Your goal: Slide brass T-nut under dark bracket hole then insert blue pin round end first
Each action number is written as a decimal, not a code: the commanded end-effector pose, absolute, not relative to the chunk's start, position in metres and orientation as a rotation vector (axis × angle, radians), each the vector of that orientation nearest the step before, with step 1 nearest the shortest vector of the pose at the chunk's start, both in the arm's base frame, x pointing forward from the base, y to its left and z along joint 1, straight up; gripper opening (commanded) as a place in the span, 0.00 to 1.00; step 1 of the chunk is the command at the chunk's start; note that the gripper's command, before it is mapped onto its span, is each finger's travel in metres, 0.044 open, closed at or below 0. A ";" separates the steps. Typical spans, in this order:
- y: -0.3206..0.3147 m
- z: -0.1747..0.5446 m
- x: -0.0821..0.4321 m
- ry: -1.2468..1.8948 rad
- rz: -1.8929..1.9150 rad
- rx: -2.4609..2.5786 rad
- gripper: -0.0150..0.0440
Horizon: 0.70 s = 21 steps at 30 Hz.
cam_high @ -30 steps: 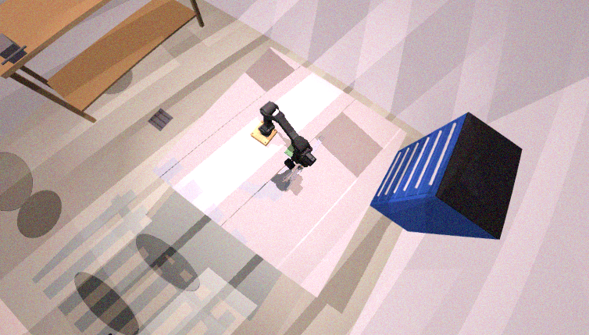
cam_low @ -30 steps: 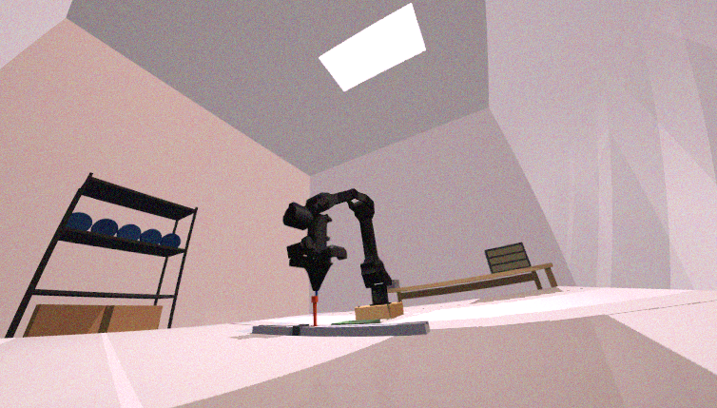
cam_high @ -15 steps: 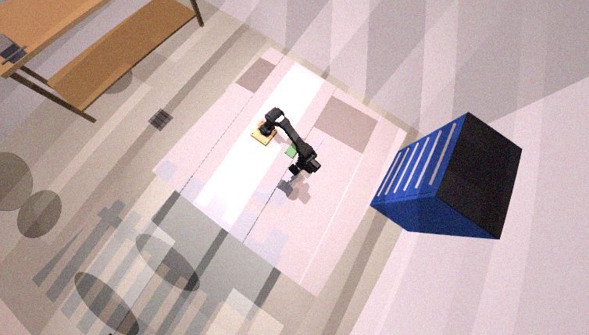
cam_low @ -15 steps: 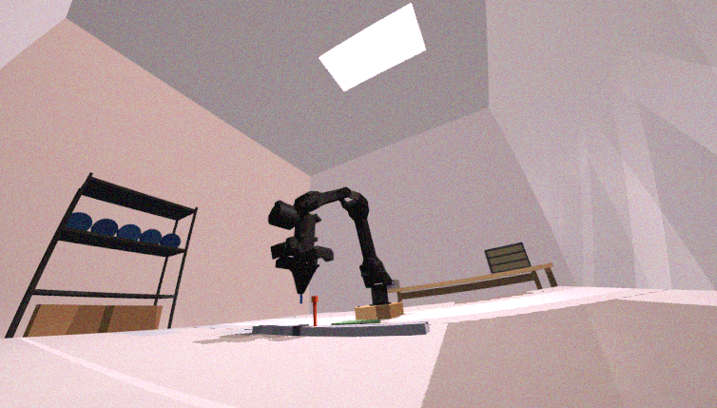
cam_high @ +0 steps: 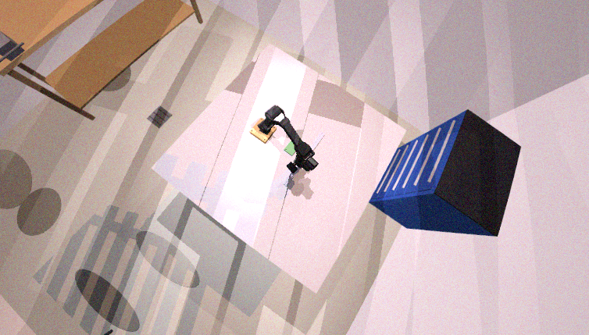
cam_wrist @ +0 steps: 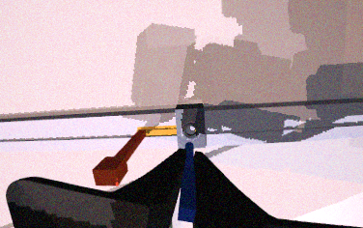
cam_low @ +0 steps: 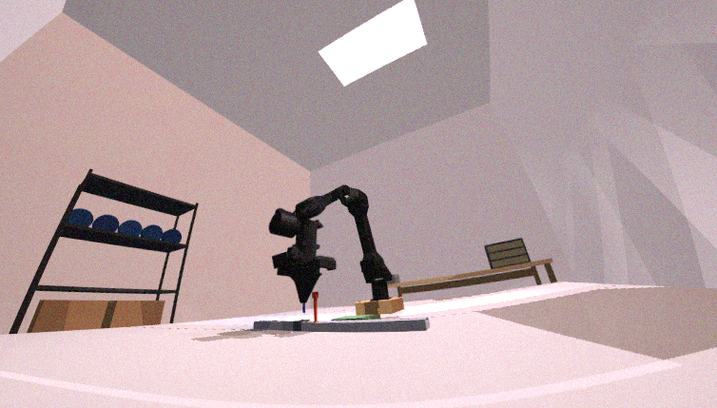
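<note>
Gripper (cam_high: pixel 295 170) (cam_low: pixel 303 301) (cam_wrist: pixel 190 152) fingers pinch the blue pin (cam_low: pixel 303 307) (cam_wrist: pixel 187 184), its end pointing down. On the tabletop (cam_high: pixel 348 183) (cam_low: pixel 370 372) (cam_wrist: pixel 72 58), well in from every edge and corner, lies the aluminum rail (cam_high: pixel 319 140) (cam_low: pixel 391 325) (cam_wrist: pixel 87 127), near the green tray (cam_high: pixel 290 148) (cam_low: pixel 357 317). Beside the dark bracket (cam_low: pixel 301 324) (cam_wrist: pixel 199 116), the orange handle (cam_low: pixel 316 308) (cam_wrist: pixel 127 155) rises from the slot, its brass T-nut (cam_wrist: pixel 159 130) reaching the bracket's side.

The top view looks down from far above, the arm (cam_high: pixel 291 133) (cam_low: pixel 364 229) central. The exterior looks low and upward, arm near the centre; it and the close wrist view, 2 in all, share the rail (cam_low: pixel 380 325) (cam_wrist: pixel 63 127).
</note>
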State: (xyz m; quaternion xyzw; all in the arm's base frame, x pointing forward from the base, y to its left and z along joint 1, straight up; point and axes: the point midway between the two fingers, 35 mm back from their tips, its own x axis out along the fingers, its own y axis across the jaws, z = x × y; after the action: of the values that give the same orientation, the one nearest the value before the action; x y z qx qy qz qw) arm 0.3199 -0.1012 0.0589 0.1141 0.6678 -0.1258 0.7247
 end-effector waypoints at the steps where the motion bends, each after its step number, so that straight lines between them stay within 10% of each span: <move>1: -0.104 0.058 0.326 1.469 -0.280 0.249 0.00; 21: -0.104 0.058 0.328 1.469 -0.281 0.249 0.00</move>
State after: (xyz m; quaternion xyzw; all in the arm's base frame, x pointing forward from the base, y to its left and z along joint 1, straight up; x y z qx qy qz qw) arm 0.3275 -0.1035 0.0594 0.1135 0.6639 -0.1262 0.7283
